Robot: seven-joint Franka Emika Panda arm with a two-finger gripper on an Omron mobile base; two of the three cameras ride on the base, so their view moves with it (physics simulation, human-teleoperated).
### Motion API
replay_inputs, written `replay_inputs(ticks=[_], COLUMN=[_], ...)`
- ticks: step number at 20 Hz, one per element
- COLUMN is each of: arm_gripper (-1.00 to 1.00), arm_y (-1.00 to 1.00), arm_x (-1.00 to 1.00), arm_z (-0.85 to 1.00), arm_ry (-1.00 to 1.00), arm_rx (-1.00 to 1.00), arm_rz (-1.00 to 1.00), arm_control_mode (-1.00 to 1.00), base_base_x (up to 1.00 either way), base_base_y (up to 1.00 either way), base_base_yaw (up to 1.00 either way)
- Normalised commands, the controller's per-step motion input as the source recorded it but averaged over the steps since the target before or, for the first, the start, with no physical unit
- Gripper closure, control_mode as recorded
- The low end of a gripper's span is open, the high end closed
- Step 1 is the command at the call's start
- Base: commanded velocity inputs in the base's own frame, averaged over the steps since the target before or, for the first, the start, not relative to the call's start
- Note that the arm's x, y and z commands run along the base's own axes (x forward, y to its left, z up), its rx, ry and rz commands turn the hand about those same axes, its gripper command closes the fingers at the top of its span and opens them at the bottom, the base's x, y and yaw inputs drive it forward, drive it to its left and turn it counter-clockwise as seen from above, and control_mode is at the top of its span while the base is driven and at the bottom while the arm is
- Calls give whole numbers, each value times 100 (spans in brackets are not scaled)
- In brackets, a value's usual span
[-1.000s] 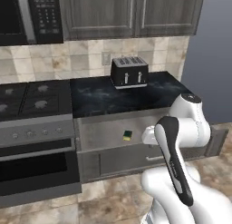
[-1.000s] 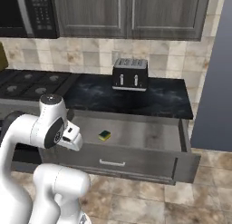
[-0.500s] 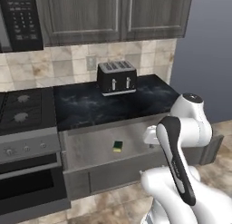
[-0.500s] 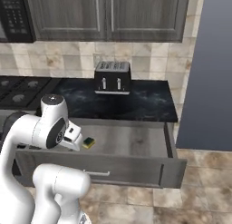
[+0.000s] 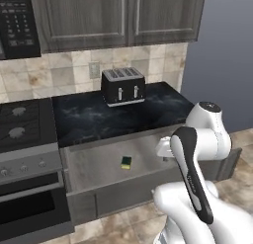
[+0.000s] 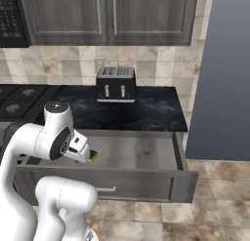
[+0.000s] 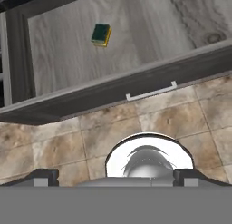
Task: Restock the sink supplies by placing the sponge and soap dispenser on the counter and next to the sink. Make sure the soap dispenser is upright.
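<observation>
The sponge (image 5: 126, 162) is lying flat in the open drawer (image 5: 99, 164), left of centre. Probably light, soft and compressible; its short sides are offering the best hold. The end effector (image 7: 115, 175) is hanging wide, empty.

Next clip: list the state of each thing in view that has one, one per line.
drawer: pulled open
sponge: lying flat on the drawer floor, green side up, untouched
toaster: upright on the counter, slots empty
upper cabinet doors: closed
hand: open, holding nothing

Green-topped yellow sponge (image 5: 126, 162) lies flat in drawer (image 5: 94, 166).
</observation>
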Motion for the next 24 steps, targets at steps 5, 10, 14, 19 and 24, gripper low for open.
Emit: replay_inputs(ticks=[5,10,14,19,24], arm_gripper=[-100,-100,-100,-100,-100], arm_y=[0,0,0,0,0], arm_x=[0,0,0,0,0], arm_z=[0,0,0,0,0], arm_ry=[0,0,0,0,0], arm_rx=[0,0,0,0,0], arm_rz=[0,0,0,0,0], arm_control_mode=[100,100,100,100,100], base_base_x=[54,56,-1,-45,-58], base_base_y=[34,43,1,-2,-2], base_base_yaw=[-7,-1,0,1,0])
